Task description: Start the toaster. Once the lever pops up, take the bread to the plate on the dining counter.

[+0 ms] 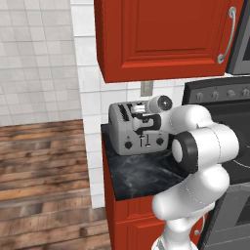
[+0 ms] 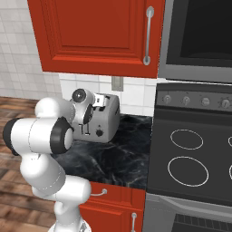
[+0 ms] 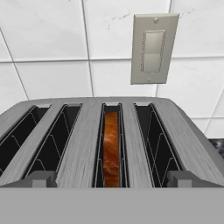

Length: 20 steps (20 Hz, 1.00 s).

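The silver-grey toaster stands on the narrow black counter against the tiled wall. In the hand view its four slots run away from me, and the bread, brown-crusted, sits deep in the third slot from the left. My gripper hangs just over the toaster's front top edge, open, its fingertips spread to either side of the bread's slot with nothing between them. From the right the gripper partly hides the toaster. Two knobs and the levers show on the front. The plate and dining counter are out of view.
A red wall cabinet hangs low above the toaster. A switch plate is on the tiles behind it. The stove adjoins the counter on the right, with an appliance above it. Wood floor lies to the left.
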Motion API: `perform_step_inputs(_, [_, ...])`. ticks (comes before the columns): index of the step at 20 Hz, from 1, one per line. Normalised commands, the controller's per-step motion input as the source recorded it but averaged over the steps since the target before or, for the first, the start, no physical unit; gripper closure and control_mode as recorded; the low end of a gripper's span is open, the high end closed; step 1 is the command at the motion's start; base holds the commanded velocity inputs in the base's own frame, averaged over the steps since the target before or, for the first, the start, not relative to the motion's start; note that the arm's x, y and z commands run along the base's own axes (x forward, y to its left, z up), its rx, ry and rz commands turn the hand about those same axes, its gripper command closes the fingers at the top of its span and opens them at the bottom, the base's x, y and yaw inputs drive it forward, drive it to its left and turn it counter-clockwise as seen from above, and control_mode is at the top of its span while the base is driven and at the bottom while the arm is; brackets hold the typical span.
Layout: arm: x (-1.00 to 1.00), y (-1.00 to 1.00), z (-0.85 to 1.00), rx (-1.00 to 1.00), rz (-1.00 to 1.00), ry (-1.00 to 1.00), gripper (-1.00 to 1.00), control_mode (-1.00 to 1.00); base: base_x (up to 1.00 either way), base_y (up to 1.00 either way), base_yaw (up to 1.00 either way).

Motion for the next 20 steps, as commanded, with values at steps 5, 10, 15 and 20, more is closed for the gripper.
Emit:
perform_step_inputs(5, [0.00, 0.00, 0.00, 0.00, 0.00, 0.00, -1.00, -1.00, 0.00, 0.00, 0.00])
perform_step_inputs(10, [0.00, 0.00, 0.00, 0.00, 0.00, 0.00, -1.00, -1.00, 0.00, 0.00, 0.00])
perform_step_inputs(15, [0.00, 0.00, 0.00, 0.00, 0.00, 0.00, -1.00, -1.00, 0.00, 0.00, 0.00])
perform_step_inputs(20, [0.00, 0.00, 0.00, 0.00, 0.00, 0.00, -1.00, -1.00, 0.00, 0.00, 0.00])
